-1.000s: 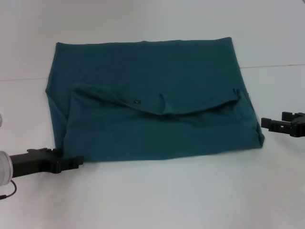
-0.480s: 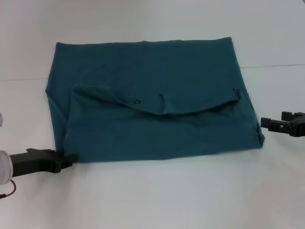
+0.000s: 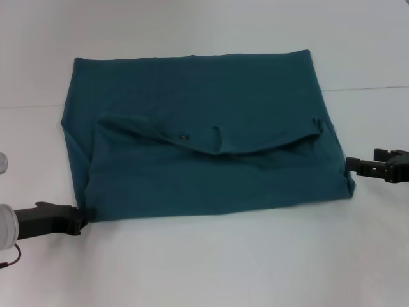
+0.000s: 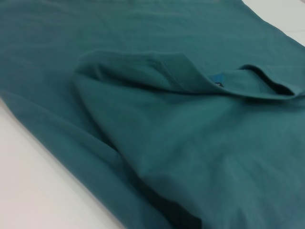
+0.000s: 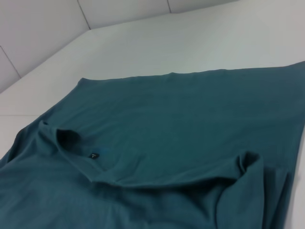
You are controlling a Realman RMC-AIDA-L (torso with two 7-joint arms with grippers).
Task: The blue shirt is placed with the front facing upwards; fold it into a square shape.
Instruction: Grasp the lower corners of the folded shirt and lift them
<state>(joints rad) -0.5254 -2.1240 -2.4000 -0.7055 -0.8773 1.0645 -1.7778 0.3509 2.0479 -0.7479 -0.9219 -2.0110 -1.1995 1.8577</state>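
One high view, two close low views
Head camera looks down at the whole shirt [image 3: 204, 141]; both wrist cameras skim close, sharing its collar [image 4: 190, 78].

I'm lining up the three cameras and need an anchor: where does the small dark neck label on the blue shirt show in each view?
Head view: the neck label sits near the middle of the blue shirt, on the curved collar edge of the folded-over flap.
Left wrist view: the neck label peeks out right of centre, tucked under the collar rim.
Right wrist view: the neck label lies left of centre, just inside the collar opening.
Shared landmark: the curved collar edge.
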